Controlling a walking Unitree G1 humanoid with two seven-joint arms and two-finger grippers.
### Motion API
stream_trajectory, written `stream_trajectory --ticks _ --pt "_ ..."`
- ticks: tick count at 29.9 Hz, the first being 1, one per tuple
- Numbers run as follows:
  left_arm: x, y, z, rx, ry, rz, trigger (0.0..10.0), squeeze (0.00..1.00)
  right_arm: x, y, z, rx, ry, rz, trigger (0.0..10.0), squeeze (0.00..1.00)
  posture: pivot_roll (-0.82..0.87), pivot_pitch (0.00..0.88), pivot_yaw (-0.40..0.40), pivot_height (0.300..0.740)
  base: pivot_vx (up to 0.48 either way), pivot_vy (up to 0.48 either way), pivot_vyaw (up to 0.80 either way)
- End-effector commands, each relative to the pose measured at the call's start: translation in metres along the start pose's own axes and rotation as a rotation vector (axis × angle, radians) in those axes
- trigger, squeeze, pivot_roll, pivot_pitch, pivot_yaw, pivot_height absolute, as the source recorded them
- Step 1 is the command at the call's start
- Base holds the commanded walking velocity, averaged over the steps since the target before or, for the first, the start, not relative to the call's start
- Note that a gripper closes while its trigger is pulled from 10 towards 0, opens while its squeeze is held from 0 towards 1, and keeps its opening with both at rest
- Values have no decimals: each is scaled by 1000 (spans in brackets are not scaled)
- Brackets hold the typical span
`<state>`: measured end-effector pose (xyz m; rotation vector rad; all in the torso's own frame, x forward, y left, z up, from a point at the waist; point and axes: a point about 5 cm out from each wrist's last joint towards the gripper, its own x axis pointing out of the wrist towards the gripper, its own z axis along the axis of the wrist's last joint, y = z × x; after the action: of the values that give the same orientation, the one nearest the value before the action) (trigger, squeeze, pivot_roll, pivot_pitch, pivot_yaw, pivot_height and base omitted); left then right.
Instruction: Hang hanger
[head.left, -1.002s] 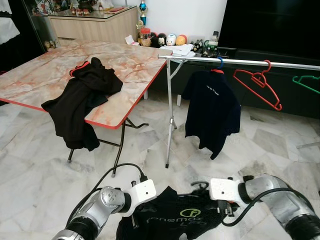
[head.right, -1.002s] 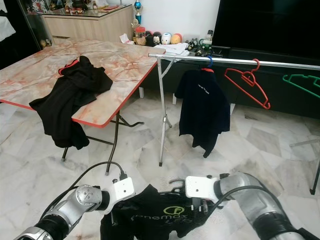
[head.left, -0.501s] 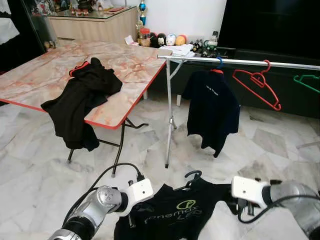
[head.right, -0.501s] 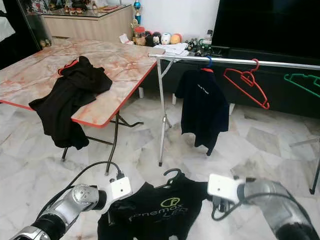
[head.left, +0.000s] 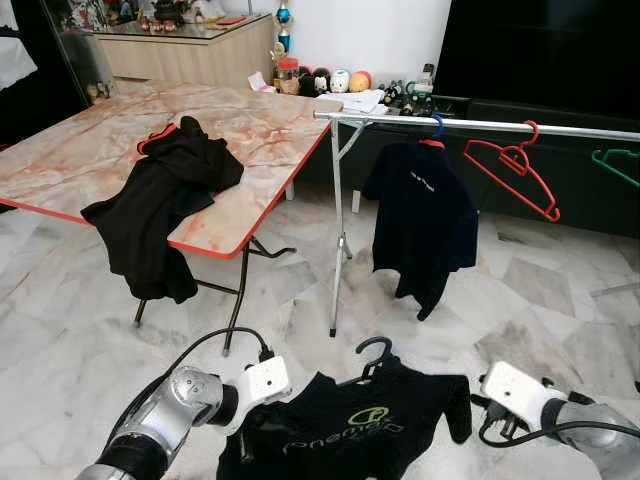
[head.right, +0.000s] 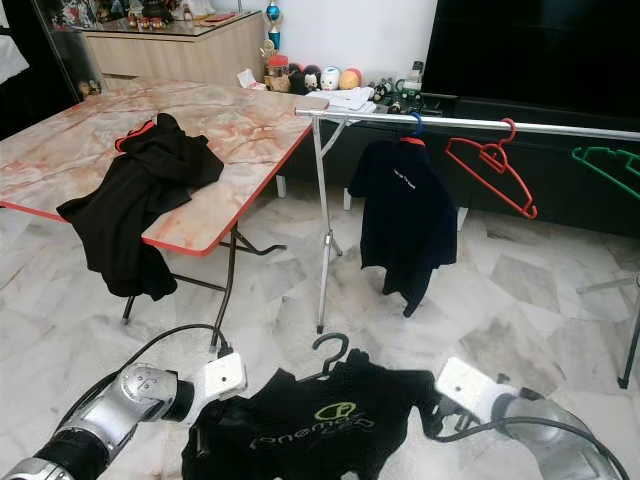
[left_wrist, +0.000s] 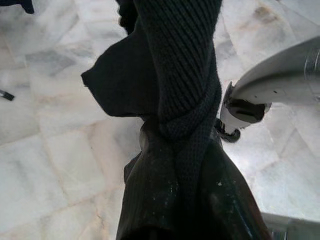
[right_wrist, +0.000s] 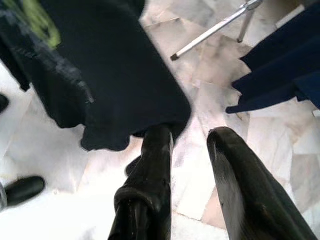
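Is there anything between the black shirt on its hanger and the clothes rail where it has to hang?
Nothing visible blocks it. The black shirt hangs low over open floor; the rail has a free stretch between the navy shirt and the red hanger.

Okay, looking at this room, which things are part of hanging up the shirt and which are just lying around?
Part of the job: black shirt on its hanger, left hand gripping it, right hand open beside it, clothes rail.

Lying about: table, black garment, navy shirt, red hanger, green hanger.
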<state>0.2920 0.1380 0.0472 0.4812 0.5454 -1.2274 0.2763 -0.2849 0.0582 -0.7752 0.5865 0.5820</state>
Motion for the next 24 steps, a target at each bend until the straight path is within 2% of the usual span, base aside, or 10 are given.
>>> stream_trajectory --ticks 1,2,4,6,9,12,18,20,24 --pt "-7 5 7 13 -27 6 0 0 -1 8 -9 18 20 25 10000 0 -96 0 43 740 0 0 0" --pt "-9 6 8 17 -26 5 0 0 -1 10 -16 -11 60 20 10000 0 -96 0 43 740 0 0 0" --pt "-11 7 10 18 -30 0 0 0 -1 10 -20 1 81 12 10000 0 -96 0 44 740 0 0 0" --pt "-13 9 12 22 -32 -8 0 0 0 12 -19 40 63 26 10000 0 -94 0 44 740 0 0 0" --pt "-17 10 16 30 -36 -27 0 0 1 21 -19 40 46 97 10000 0 -92 0 44 740 0 0 0" --pt "-18 10 19 45 -33 -40 0 0 2 22 -22 38 64 85 10000 0 -88 0 46 740 0 0 0" --pt "-21 7 29 63 -51 -83 0 0 6 17 -21 26 67 43 10000 0 -81 1 45 740 0 0 0" --pt "-21 6 31 71 -51 -98 0 0 7 13 -19 0 73 12 10000 0 -81 3 47 740 0 0 0" --pt "-21 4 32 70 -51 -104 0 0 8 6 -17 14 75 -45 10000 0 -78 5 47 740 0 0 0"
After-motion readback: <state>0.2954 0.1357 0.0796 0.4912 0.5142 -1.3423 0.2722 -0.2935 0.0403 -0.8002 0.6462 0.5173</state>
